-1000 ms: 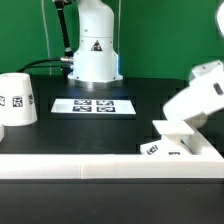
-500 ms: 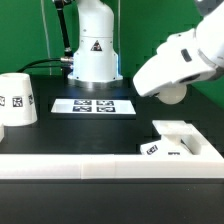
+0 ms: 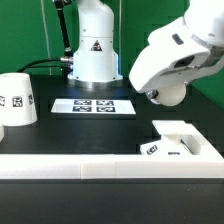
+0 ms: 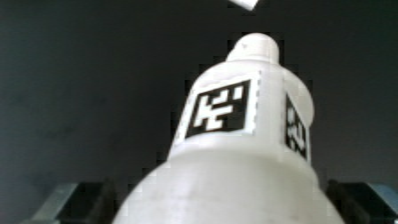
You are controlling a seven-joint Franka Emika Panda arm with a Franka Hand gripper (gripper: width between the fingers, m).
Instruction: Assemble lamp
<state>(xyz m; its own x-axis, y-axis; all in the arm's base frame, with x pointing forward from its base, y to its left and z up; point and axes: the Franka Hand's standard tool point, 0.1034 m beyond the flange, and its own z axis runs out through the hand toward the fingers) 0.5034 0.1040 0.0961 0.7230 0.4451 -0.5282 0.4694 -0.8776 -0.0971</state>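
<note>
My gripper is shut on the white lamp bulb and holds it in the air, above and behind the flat square lamp base at the exterior view's right. In the wrist view the bulb fills the picture. It carries a black-and-white tag, and its short neck points away from the camera. The dark fingers press on both sides of its round part. The tapered white shade stands on the table at the exterior view's left, far from the gripper.
The marker board lies flat on the black table in front of the robot's pedestal. A long white ledge runs along the table's front edge, and the lamp base rests against it.
The arm has risen from low over the lamp base and swung toward the exterior view's left. It carries the bulb, which now hangs clear above the table.
</note>
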